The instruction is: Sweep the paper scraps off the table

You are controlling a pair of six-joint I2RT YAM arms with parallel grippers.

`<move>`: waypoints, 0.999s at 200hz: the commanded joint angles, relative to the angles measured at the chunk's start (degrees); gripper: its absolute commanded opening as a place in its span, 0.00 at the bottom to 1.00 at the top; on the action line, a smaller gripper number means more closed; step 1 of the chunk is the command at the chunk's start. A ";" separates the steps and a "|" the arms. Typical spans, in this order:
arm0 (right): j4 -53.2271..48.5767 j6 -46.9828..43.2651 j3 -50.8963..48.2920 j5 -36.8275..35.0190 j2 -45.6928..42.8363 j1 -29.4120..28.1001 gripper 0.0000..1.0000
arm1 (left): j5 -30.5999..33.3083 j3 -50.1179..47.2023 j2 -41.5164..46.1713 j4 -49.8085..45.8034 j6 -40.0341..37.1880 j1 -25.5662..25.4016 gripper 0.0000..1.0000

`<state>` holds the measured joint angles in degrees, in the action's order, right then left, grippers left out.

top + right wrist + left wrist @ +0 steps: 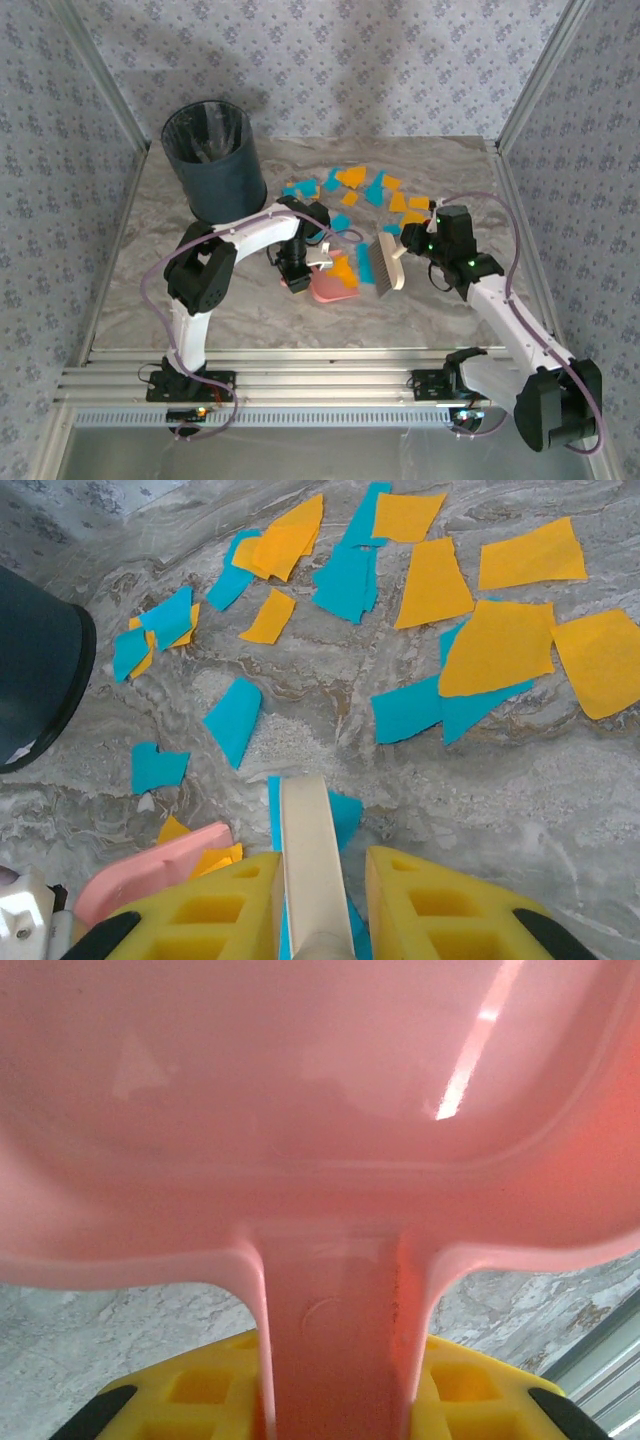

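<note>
While the right gripper (320, 910) is clamping the brush handle (308, 840) and the left gripper (335, 1405) the pink dustpan (300, 1110), paper scraps (490, 650) are lying beyond the right fingers (440, 910); overhead, bristles (372, 265) are showing.

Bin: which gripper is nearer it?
Left. The left gripper, holding the pink dustpan, sits just right of the bin; the right gripper, holding the brush, is farther right.

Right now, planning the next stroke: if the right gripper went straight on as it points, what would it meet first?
The right gripper, shut on the brush, would likely meet the teal scrap just beyond the brush tip first; depth is unclear.
</note>
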<state>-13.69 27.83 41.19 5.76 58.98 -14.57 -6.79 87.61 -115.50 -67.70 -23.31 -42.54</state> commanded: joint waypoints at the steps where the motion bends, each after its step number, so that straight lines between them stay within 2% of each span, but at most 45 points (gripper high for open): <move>1: -0.12 -1.21 2.66 1.59 -0.96 -0.43 0.00 | 1.11 1.82 -0.68 -2.61 0.28 -0.45 0.00; 115: -1.35 -7.47 4.10 -9.33 -3.96 -1.91 0.00 | 1.20 2.04 -0.91 -2.85 0.28 -0.44 0.00; 157: 0.26 -11.49 4.73 -18.02 -2.03 -5.09 0.00 | 1.16 2.18 -1.03 -3.05 0.11 -0.46 0.00; 200: 1.55 -14.40 6.33 -21.90 2.85 -7.37 0.00 | 1.06 2.63 -1.17 -3.53 0.02 -0.45 0.00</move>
<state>-14.48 16.47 44.80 -11.44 59.61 -20.73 -6.61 88.68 -115.61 -68.14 -23.31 -42.54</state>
